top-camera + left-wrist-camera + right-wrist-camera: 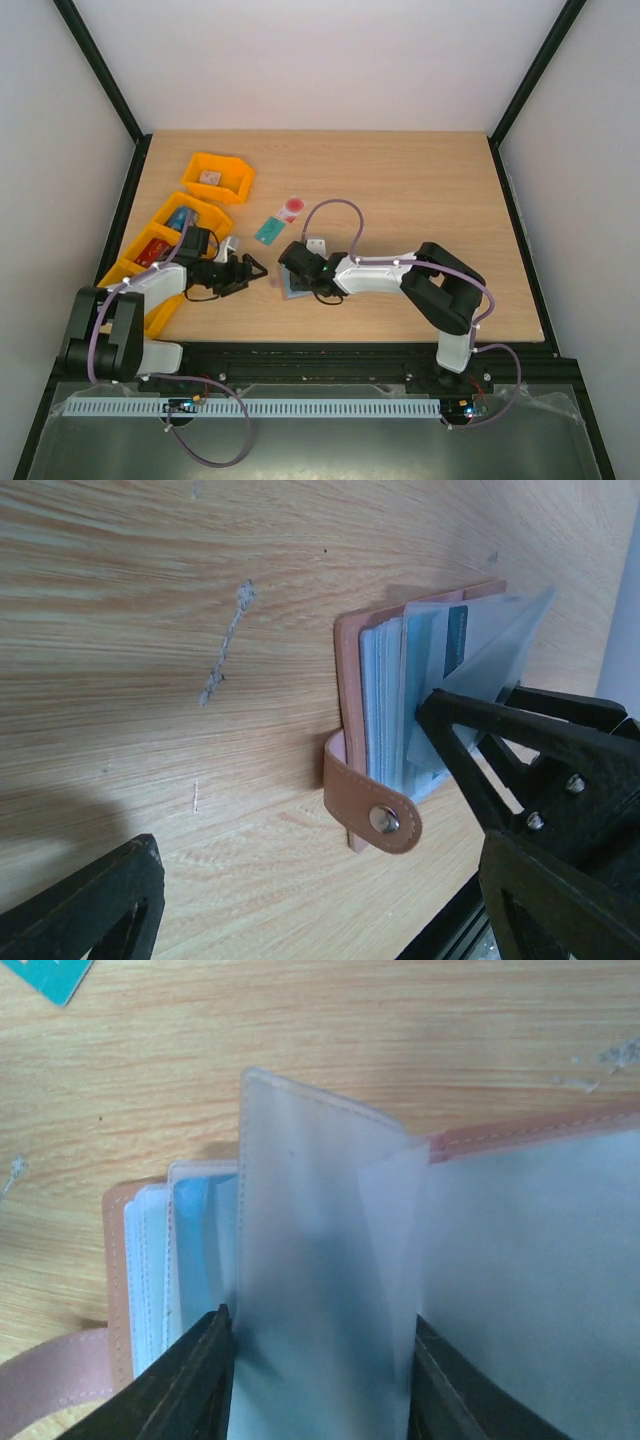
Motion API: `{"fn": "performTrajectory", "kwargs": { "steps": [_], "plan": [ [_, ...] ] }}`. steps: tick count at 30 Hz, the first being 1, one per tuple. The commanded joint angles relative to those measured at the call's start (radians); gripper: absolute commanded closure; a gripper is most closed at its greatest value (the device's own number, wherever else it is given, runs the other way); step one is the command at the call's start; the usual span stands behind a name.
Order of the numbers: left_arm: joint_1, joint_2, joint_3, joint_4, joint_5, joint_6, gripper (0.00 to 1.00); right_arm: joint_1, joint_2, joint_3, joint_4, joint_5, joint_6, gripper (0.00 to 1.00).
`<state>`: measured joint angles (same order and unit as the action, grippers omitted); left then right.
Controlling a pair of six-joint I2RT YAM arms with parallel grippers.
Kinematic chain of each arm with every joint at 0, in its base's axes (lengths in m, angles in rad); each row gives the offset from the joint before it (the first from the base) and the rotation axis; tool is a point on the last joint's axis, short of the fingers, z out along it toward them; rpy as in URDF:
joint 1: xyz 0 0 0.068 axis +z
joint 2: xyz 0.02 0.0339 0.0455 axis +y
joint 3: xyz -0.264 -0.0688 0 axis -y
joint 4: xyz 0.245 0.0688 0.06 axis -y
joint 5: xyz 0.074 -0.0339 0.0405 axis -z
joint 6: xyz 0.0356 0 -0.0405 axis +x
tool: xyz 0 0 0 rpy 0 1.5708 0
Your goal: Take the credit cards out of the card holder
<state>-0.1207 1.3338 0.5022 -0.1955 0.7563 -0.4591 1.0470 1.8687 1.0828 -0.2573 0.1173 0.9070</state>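
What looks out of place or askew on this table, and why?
One clear sleeve of the card holder stands bent upright between the right fingers, while the others lie flat. A teal card and a white card lie loose and skewed beyond it. The table has a pale scuff.

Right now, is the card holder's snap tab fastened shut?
No, the snap tab sticks out loose from the edge of the open card holder, pressed onto nothing.

matt wood-grain table (150, 630), smooth leathery card holder (347, 680), frosted plastic sleeve (320, 1220)
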Motion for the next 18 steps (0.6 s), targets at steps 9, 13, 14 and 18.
{"fn": "performTrajectory", "kwargs": {
  "steps": [9, 13, 14, 18],
  "plan": [
    [-0.019, 0.071, -0.083, 0.217, 0.020, -0.116, 0.09, -0.065, -0.008, -0.134, 0.106, -0.162, -0.053, 0.82],
    [-0.032, 0.099, -0.087, 0.242, 0.036, -0.129, 0.06, -0.084, -0.050, -0.152, 0.178, -0.255, -0.053, 0.98],
    [-0.040, 0.105, -0.087, 0.250, 0.038, -0.132, 0.05, -0.086, -0.063, -0.157, 0.201, -0.283, -0.056, 0.98],
    [-0.042, 0.116, -0.071, 0.261, 0.050, -0.132, 0.04, -0.106, -0.122, -0.171, 0.315, -0.389, -0.071, 0.98]
  ]
}}
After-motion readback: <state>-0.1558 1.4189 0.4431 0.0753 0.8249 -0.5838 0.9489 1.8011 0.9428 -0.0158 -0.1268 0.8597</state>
